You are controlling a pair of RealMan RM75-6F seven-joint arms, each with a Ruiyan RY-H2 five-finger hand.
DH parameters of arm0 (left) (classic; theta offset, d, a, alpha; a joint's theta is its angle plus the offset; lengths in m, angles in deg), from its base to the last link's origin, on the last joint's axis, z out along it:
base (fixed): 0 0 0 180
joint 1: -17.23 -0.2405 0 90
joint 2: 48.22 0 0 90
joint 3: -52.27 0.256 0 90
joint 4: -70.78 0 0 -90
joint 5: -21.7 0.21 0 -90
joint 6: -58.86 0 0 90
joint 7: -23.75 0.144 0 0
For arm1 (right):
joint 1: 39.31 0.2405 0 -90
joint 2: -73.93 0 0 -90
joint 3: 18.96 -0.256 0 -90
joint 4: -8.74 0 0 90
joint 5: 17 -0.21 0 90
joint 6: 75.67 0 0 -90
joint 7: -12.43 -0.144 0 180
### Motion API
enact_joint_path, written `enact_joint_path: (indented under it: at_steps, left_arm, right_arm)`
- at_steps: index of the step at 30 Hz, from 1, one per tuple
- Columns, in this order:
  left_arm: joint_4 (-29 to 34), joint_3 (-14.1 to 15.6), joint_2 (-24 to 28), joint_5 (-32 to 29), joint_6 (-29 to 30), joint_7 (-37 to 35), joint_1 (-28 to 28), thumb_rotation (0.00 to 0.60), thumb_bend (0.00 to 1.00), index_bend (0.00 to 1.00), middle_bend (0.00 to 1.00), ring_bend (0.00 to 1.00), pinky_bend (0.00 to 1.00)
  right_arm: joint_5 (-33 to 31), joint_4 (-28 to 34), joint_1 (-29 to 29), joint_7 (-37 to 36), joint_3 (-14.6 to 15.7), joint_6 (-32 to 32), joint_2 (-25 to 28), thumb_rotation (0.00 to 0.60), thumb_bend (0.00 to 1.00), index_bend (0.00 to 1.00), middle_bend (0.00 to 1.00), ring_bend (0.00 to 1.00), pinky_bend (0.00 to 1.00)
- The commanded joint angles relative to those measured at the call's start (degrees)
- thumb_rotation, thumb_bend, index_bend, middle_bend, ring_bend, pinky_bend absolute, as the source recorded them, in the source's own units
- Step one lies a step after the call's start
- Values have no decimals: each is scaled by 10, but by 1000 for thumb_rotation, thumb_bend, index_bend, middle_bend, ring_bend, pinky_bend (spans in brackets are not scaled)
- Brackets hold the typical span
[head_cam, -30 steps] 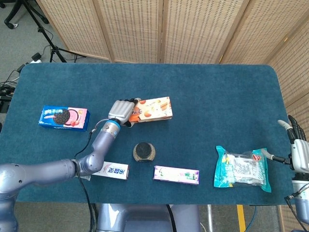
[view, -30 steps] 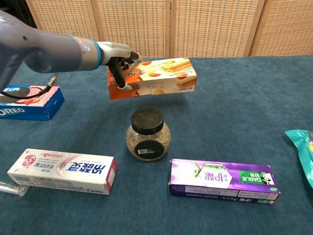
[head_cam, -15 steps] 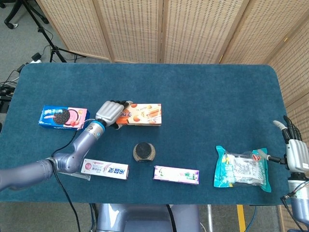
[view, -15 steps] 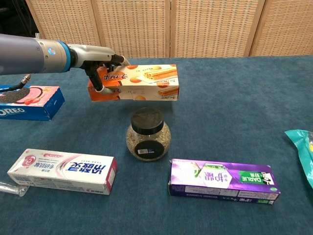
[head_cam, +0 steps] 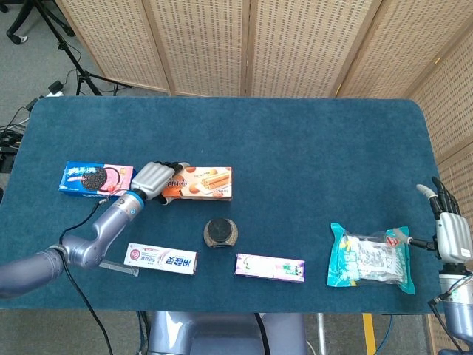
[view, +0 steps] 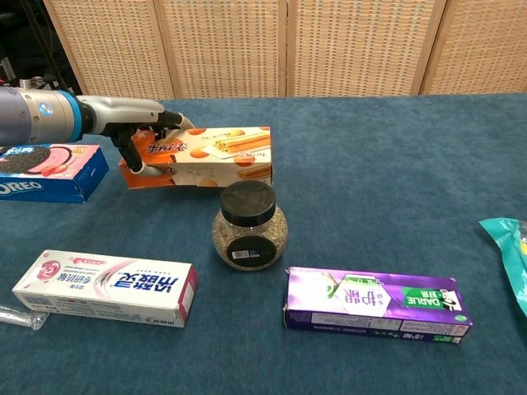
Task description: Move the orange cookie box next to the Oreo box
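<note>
Blue table [head_cam: 295, 148], one orange cookie box [head_cam: 199, 183], one Oreo box [head_cam: 96, 179]

Orange cookie box [head_cam: 199, 183]: long, flat, wafer rolls pictured, left end gripped by left hand [head_cam: 153, 180], lying lengthwise to hand's right. Oreo box [head_cam: 97, 180]: blue/pink, flat, just left of hand.

I see a black-lidded jar [view: 249, 225] mid-table, a white toothpaste box [view: 105, 289] near left, a purple box [view: 375, 306] near right, and a teal packet [head_cam: 370, 258] far right.
</note>
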State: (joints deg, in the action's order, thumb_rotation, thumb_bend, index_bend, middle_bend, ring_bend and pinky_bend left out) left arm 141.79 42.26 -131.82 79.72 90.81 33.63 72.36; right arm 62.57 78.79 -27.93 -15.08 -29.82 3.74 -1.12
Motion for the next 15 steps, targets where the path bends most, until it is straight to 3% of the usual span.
enact_joint_path:
  at_steps: [1,11,15]
  left_arm:
    - [0,9,4,11,5,-10,-9,600,583,570,303,280,287]
    - [-3,21,18,34,19,-23,-20,600,577,577,303,280,286]
    - [-9,28,23,48,-4,-38,-16,600,572,579,303,276,286]
  right_arm:
    - [1,-1,0,-1,0,0,-1,600,2,159,0,0,62]
    - [2,0,1,1,0,1,-2,600,1,159,0,0,62]
    - [4,1,1,2,0,3,-3,600,1,158,0,0,62]
